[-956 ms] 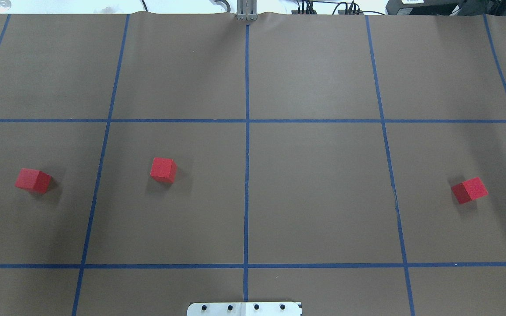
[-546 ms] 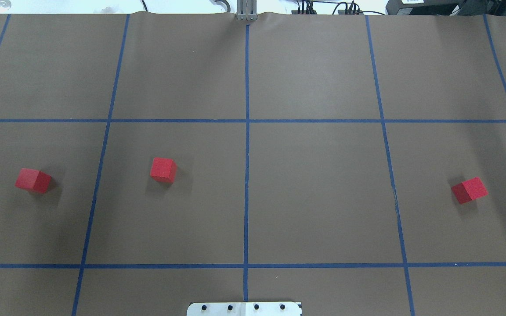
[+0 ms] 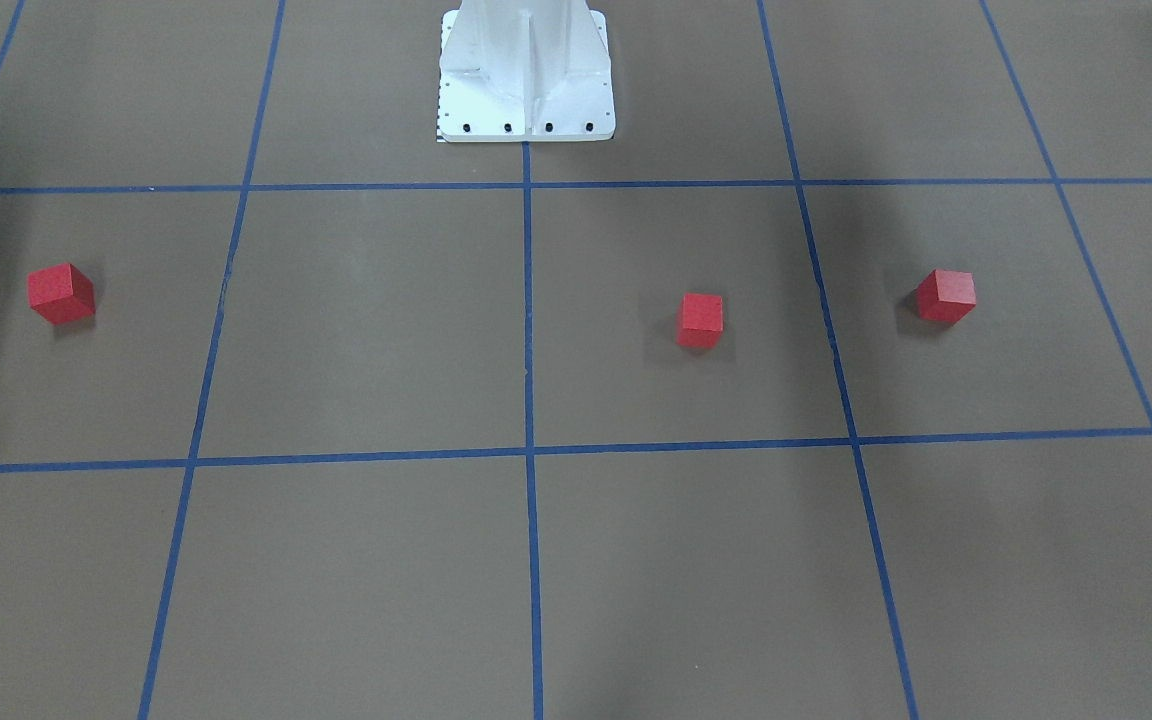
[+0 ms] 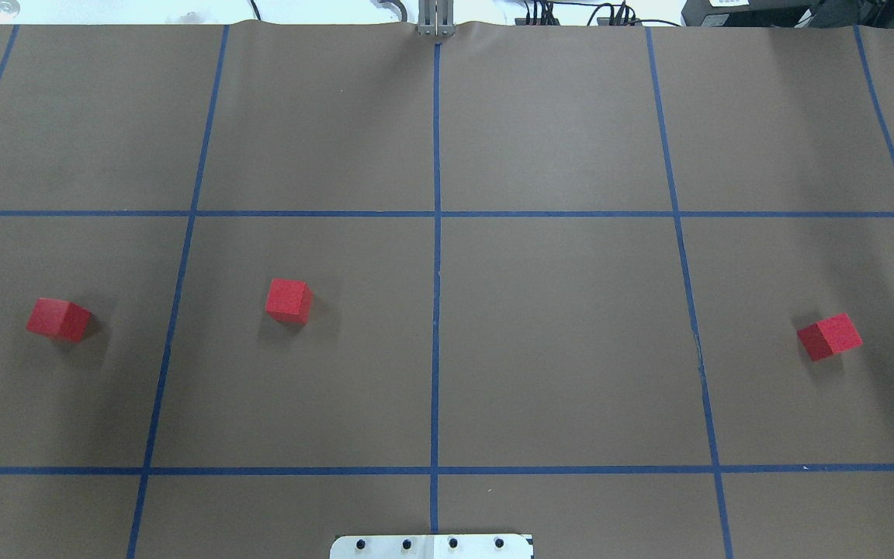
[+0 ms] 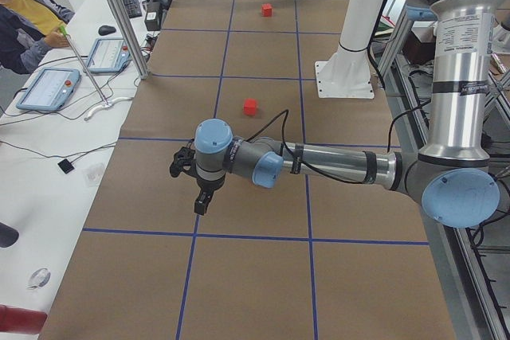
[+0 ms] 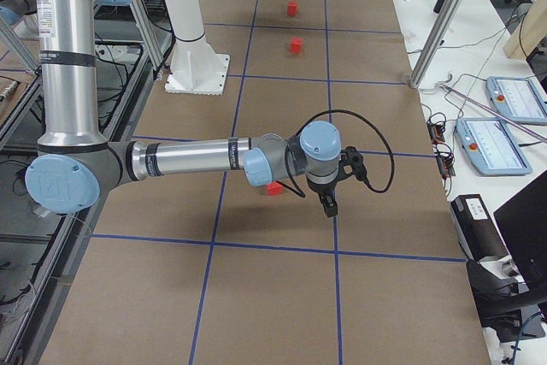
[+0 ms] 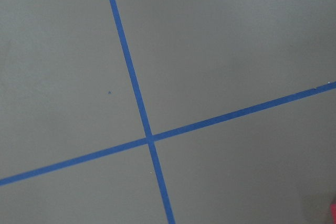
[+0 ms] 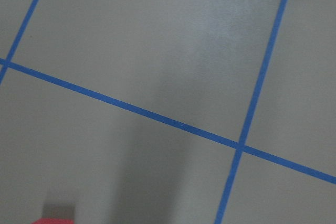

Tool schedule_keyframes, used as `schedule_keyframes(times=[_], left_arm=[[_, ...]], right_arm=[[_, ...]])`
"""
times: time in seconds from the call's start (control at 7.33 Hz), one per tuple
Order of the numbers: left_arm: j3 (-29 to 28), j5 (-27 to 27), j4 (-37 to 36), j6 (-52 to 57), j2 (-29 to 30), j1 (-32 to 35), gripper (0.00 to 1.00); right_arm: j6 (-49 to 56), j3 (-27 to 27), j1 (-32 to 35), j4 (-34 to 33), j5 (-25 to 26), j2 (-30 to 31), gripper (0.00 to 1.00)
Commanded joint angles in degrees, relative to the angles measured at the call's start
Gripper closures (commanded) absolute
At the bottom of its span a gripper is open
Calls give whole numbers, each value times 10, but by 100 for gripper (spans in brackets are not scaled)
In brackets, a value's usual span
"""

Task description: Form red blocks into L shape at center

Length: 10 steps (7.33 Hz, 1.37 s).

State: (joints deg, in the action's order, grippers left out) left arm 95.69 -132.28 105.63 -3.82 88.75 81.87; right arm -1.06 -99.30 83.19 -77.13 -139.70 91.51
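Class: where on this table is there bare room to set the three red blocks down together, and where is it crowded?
Overhead, the square right of the centre tape line is wholly bare, as is the far row of squares. Nowhere is crowded: the left block, middle block and right block each sit alone, well apart.

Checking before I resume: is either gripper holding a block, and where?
Nothing is held. All three red blocks sit free on the table; the left gripper and right gripper hang clear of them.
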Motion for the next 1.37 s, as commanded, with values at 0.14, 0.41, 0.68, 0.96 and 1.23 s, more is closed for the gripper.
schedule_keyframes(times=[0.14, 0.41, 0.68, 0.96, 1.23], left_arm=[[-4, 2, 0, -7, -2, -32, 0], [-2, 1, -2, -8, 0, -30, 0], [31, 2, -69, -8, 5, -30, 0], [49, 2, -89, -8, 3, -30, 0], [49, 2, -89, -8, 4, -30, 0]], right_arm=[[-227, -39, -135, 155, 64, 59, 1], [-329, -48, -245, 208, 154, 84, 1], [-357, -70, -302, 219, 188, 117, 2], [-370, -66, -328, 238, 211, 126, 2], [-367, -54, -334, 240, 212, 126, 2]])
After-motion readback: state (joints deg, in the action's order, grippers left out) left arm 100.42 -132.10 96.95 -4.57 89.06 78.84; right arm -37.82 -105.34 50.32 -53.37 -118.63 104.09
